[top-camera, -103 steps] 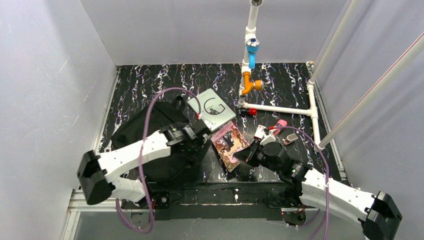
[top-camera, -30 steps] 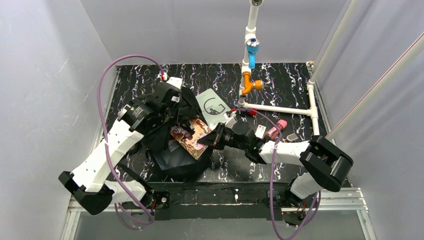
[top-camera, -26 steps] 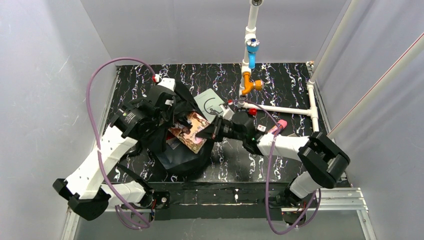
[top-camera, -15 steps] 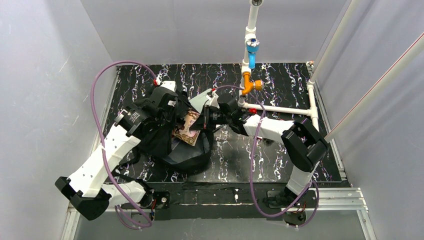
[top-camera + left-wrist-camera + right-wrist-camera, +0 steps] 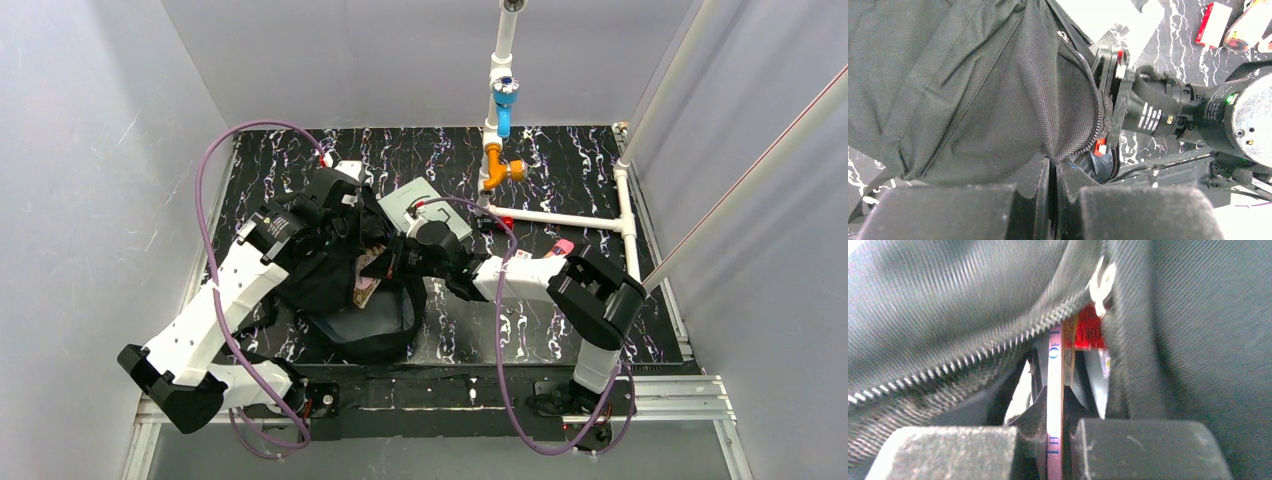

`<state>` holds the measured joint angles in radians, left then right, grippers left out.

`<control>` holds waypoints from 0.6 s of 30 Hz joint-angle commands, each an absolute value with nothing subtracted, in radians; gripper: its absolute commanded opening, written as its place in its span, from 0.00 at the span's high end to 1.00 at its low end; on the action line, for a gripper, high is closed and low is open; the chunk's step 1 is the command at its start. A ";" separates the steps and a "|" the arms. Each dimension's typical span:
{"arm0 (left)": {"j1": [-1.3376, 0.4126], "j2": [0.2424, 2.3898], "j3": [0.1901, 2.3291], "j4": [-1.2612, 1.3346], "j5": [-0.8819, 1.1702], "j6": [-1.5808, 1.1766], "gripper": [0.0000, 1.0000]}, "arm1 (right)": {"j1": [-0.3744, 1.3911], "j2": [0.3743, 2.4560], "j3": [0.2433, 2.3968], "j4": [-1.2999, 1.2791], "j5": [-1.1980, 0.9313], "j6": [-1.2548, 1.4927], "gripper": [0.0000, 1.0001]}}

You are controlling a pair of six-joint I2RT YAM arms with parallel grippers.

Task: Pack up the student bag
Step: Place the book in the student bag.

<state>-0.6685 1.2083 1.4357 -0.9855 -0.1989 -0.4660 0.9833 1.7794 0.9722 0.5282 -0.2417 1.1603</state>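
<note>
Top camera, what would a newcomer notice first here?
The big black student bag sits at left centre, its zip edge pinched open by the left gripper. The right gripper holds a pink-spined book in that opening. At the back, a white pipe stand carries blue and orange fittings.

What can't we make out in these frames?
1. Top view: the lower part of the book, hidden inside the student bag, so how deep it sits is unclear.
2. Right wrist view: the book's title, covered by the right tool and blurred by nearby fabric.
3. Left wrist view: the item just right of the red-and-white box, cut off by the top edge.
4. Top view: where the left tool pinches the bag, hidden by its own wrist.
</note>
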 commanded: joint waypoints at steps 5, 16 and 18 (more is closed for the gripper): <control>-0.664 1.153 1.487 -0.982 -0.140 -0.446 1.00 | 0.985 1.835 1.012 0.749 0.106 1.286 0.86; -0.658 1.179 1.527 -0.996 -0.056 -0.427 1.00 | 1.087 1.997 1.168 0.618 0.237 1.221 0.64; -0.654 1.187 1.541 -1.005 -0.046 -0.410 1.00 | 1.087 2.007 1.192 0.567 0.213 1.186 0.57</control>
<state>-0.6567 1.2068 1.4643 -1.0290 -0.1104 -0.4339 1.0897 1.9800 1.1172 0.6071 0.1806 1.2514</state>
